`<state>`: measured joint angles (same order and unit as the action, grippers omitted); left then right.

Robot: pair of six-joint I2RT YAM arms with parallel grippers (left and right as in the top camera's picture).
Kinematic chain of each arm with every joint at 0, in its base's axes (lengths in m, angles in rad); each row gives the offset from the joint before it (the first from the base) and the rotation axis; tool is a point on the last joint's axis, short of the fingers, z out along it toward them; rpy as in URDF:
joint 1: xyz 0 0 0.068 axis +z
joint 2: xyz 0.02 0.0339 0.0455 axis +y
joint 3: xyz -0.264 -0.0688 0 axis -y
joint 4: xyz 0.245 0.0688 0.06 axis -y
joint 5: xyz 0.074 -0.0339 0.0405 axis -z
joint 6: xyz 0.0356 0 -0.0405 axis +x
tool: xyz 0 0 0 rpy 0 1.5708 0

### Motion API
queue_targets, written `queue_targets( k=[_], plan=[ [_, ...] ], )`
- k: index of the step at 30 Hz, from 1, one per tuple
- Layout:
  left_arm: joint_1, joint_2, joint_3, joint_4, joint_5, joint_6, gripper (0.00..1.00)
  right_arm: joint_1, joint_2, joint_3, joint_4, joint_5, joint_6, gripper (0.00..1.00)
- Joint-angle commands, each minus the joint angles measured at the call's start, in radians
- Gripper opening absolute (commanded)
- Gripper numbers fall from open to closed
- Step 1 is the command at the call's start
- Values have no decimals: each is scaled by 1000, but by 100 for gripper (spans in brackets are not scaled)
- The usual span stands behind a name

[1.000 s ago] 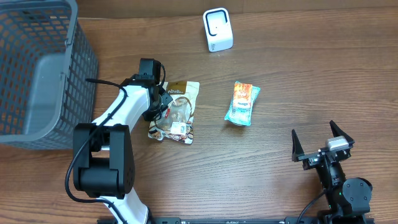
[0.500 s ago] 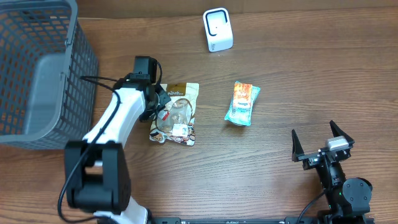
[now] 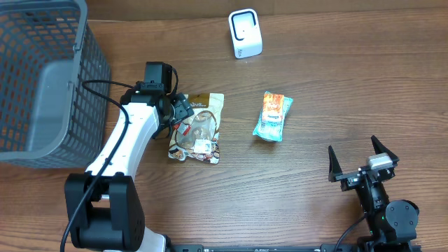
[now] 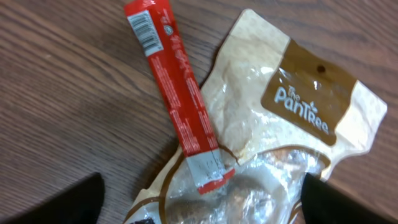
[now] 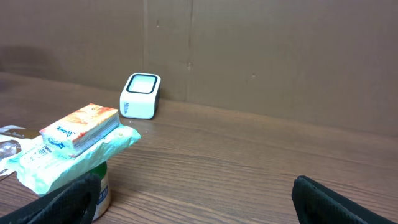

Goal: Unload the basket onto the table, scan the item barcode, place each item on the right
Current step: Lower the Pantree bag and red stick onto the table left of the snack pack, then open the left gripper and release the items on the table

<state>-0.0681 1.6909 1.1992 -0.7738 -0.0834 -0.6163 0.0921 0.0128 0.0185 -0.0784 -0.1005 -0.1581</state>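
Note:
A red stick packet with a white barcode label at its top end lies flat, its lower end resting on a tan Pantree bag. My left gripper hangs open just over them, one black finger on each side of the bag and nothing between them. In the overhead view that gripper is at the bag's left edge. The white scanner stands at the back of the table. Near the front right edge my right gripper is open and holds nothing.
A grey mesh basket fills the back left corner. A teal and orange snack pack lies between the bag and the right arm. In the right wrist view the pack rests on a small green-labelled container, with the scanner behind.
My left gripper has opened and let go of the red stick packet, which now lies on the bag. The left arm has drawn back a little to the left. The right arm is still.

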Motion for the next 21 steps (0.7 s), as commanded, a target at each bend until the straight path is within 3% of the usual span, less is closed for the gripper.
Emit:
queue_targets(
  k=[1, 8, 12, 15, 21],
  plan=[
    [24, 40, 14, 3, -31, -40, 98, -2, -9, -11, 4, -2, -4, 100],
    [108, 75, 14, 8, 15, -153, 100, -2, -9, -11, 4, -2, -4, 100],
    [123, 75, 14, 7, 31, -158, 98, -2, -9, -11, 4, -2, -4, 100],
    [119, 75, 14, 19, 13, -159, 88, -2, -9, -11, 4, -3, -4, 100],
    [112, 81, 14, 48, -9, -187, 76, -2, -9, -11, 4, -2, -4, 100]
  ],
)
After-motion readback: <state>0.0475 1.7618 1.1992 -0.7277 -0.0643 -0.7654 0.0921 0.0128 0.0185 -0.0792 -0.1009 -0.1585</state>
